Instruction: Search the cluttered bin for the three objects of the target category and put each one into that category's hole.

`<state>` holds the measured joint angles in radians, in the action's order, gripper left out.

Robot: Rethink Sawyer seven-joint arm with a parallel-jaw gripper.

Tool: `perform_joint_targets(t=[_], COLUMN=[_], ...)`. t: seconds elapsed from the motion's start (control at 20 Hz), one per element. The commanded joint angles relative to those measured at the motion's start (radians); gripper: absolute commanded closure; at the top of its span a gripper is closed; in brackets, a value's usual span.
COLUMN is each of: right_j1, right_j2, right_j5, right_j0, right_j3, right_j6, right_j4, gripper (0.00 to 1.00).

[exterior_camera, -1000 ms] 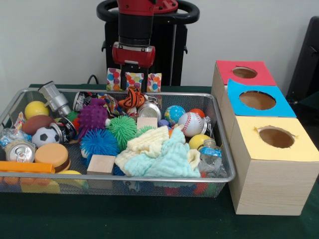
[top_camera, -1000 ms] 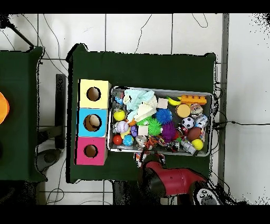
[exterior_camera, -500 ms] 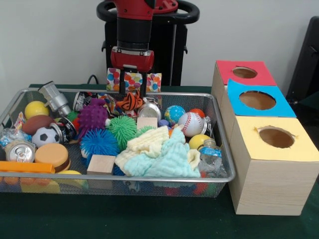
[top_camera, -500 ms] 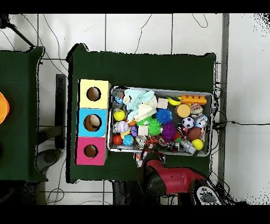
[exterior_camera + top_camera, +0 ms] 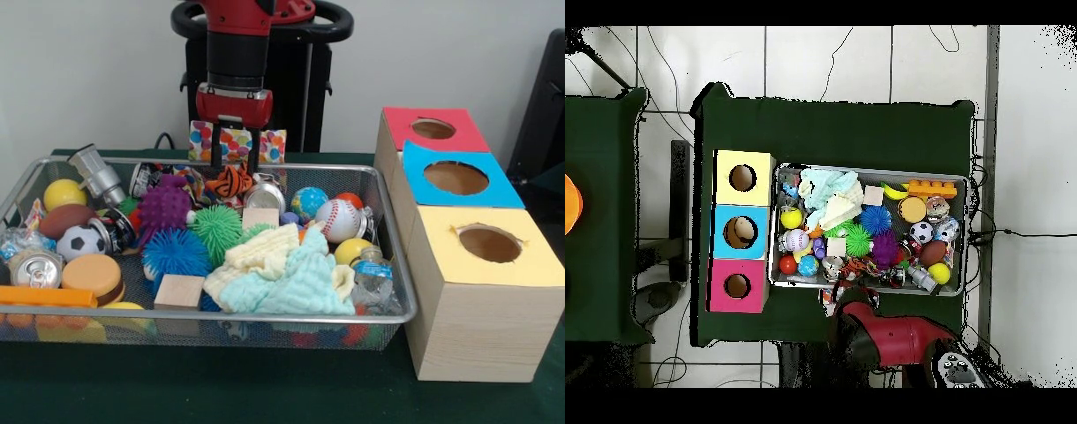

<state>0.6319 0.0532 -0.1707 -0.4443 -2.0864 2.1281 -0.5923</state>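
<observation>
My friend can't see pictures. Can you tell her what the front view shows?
A red robot arm's gripper reaches down over a striped orange toy tiger at the back of a wire mesh bin crammed with balls, cloths and cans. Beside it stand boxes with red, blue and yellow holes.

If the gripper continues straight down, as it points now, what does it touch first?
Most likely the orange striped toy animal in the wire bin. The gripper points down right above it, one finger on each side. Depth is not certain from the front view.
</observation>
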Motion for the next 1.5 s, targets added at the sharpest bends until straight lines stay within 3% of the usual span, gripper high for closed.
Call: perform_joint_targets(t=[0.05, 1.1, 1.15, 1.5], right_j1=[-0.028, -0.047, -0.047, -0.048], right_j2=[-0.022, 0.004, 0.004, 0.015], right_j5=[-0.066, -0.075, -0.073, -0.047], right_j0=[0.001, 0.019, 0.019, 0.033], right_j3=[0.117, 0.116, 0.117, 0.121], right_j6=[0.12, 0.114, 0.113, 0.103], right_j4=[0.056, 0.055, 0.053, 0.052], gripper=[0.0, 0.0, 1.0, 1.0])
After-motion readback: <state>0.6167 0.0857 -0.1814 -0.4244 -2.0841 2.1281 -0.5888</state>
